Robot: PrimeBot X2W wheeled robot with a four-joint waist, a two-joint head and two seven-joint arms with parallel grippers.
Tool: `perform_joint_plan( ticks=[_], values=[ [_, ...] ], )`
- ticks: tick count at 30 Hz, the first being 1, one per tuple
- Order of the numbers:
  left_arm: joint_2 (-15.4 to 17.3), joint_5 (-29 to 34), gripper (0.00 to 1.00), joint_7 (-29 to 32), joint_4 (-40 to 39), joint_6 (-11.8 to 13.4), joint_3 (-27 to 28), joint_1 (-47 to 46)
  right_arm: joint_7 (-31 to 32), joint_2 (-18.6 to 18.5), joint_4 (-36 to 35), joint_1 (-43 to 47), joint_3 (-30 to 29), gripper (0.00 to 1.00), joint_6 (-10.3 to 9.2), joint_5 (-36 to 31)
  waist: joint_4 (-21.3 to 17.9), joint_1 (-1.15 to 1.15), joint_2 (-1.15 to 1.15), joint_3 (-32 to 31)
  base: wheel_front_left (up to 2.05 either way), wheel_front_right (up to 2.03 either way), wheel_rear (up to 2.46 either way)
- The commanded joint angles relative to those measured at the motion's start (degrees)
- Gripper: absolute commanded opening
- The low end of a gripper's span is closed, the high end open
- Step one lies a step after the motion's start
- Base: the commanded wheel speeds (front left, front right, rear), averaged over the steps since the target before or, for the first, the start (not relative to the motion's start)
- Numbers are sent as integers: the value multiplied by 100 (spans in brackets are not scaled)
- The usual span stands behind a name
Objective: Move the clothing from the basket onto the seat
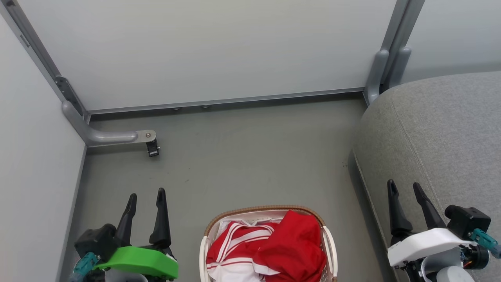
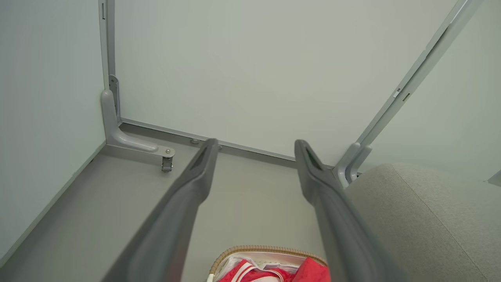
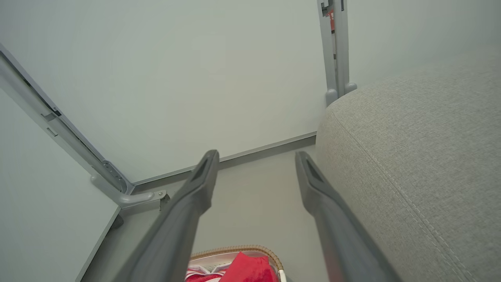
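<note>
A white basket (image 1: 327, 235) with a brown woven rim stands on the grey floor at the bottom middle of the head view. The clothing lies in it: a plain red garment (image 1: 291, 244) bunched on the right, a red one with white stripes (image 1: 235, 241) on the left. The grey seat (image 1: 438, 137) fills the right side. My left gripper (image 1: 146, 196) hangs open to the left of the basket, nothing between its fingers. My right gripper (image 1: 405, 187) is open over the seat's front edge. The basket (image 2: 266, 250) and seat (image 2: 422, 219) also show between and beside the left fingers.
Pale partition walls (image 1: 203, 47) close off the back and left. A grey metal foot with a small caster (image 1: 152, 148) juts onto the floor at the back left. Another grey post foot (image 1: 377, 74) stands by the seat's far corner. Bare floor (image 1: 250, 156) lies beyond the basket.
</note>
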Motion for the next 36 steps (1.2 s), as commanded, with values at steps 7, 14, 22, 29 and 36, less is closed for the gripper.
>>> perform_joint_plan(
  ticks=[7, 14, 22, 29, 36],
  values=[
    [46, 410, 100, -125, 25, 25, -41, 102, -125, -38, -28, 84, 43, 100, 2, -422, 4, 0, 54, -15, 0, 0, 0],
    [48, 624, 100, -206, 98, 52, -60, 116, -212, -42, -47, 118, 69, 100, 2, -745, 21, 0, 57, -31, 0, 0, 0],
    [51, 889, 100, -288, 177, 58, -71, 124, -290, -48, -78, 132, 92, 100, 2, -1044, 28, 0, 62, -22, 0, 0, 0],
    [53, 1145, 100, -369, 208, 69, -107, 110, -363, -52, -89, 130, 113, 100, 1, -1313, 31, 0, 66, -9, 0, 0, 0],
    [55, 1306, 100, -405, 233, 59, -130, 98, -415, -54, -102, 134, 118, 100, 1, -1449, 39, 0, 69, 0, 0, 0, 0]
  ],
)
